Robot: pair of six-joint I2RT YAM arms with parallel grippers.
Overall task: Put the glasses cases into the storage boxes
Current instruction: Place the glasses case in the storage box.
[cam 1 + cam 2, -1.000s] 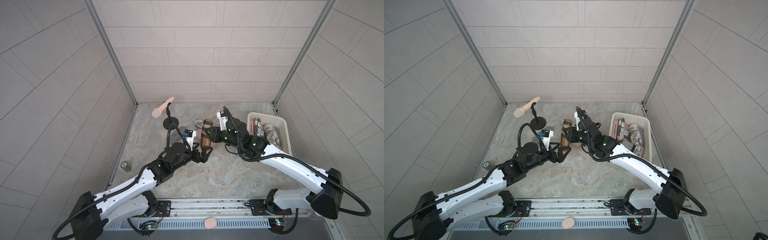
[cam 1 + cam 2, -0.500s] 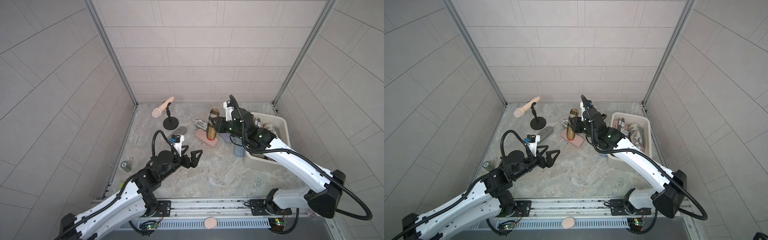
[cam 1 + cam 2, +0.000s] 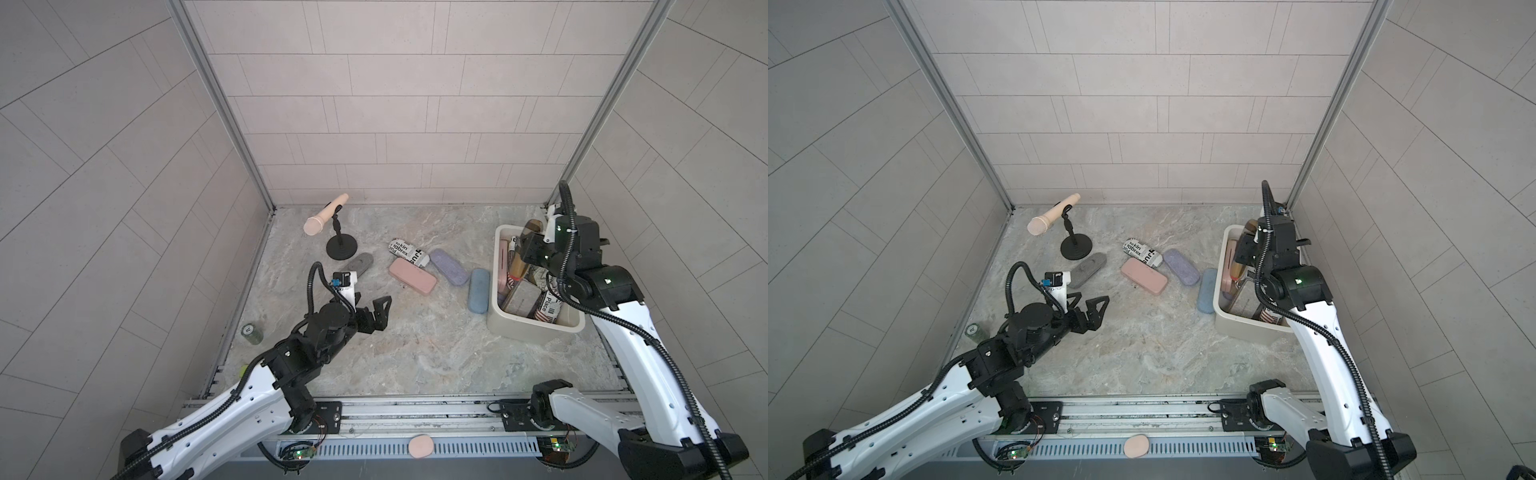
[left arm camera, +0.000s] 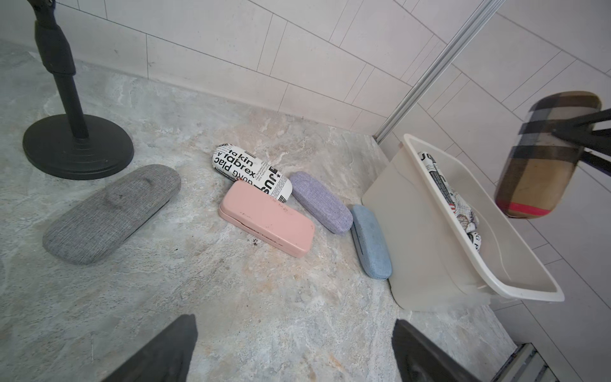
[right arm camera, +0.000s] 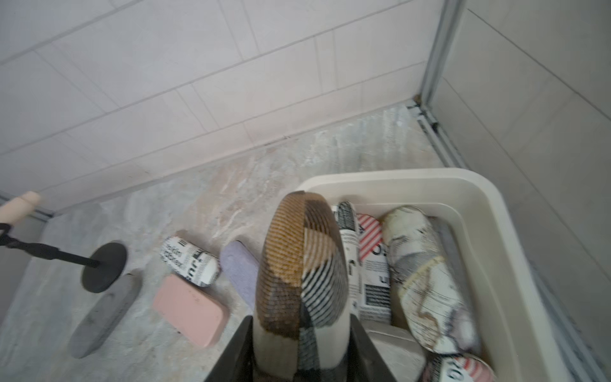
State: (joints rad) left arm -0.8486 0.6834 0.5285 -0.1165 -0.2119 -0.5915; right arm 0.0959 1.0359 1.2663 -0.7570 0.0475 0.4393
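Black and spread wide with nothing between them, my left gripper (image 3: pixel 1088 305) jaws hover a little left of the counter's (image 3: pixel 415 353) middle. The grey case (image 3: pixel 359 266) lies just beyond. At the far right corner my right gripper (image 5: pixel 301 330) pinches the plaid case (image 4: pixel 542 155), nearly on end, above the storage box (image 3: pixel 532 332). I judge the drop is straight down.

Cases (image 3: pixel 412 276) lie left of tub (image 3: pixel 536 332) (others inside).

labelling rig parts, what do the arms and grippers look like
The left arm and right arm have white shells, black joints and a black ribbed cable hose each. The left gripper and right gripper are black, with triangular open-frame fingers. A small green light glows on the right arm.
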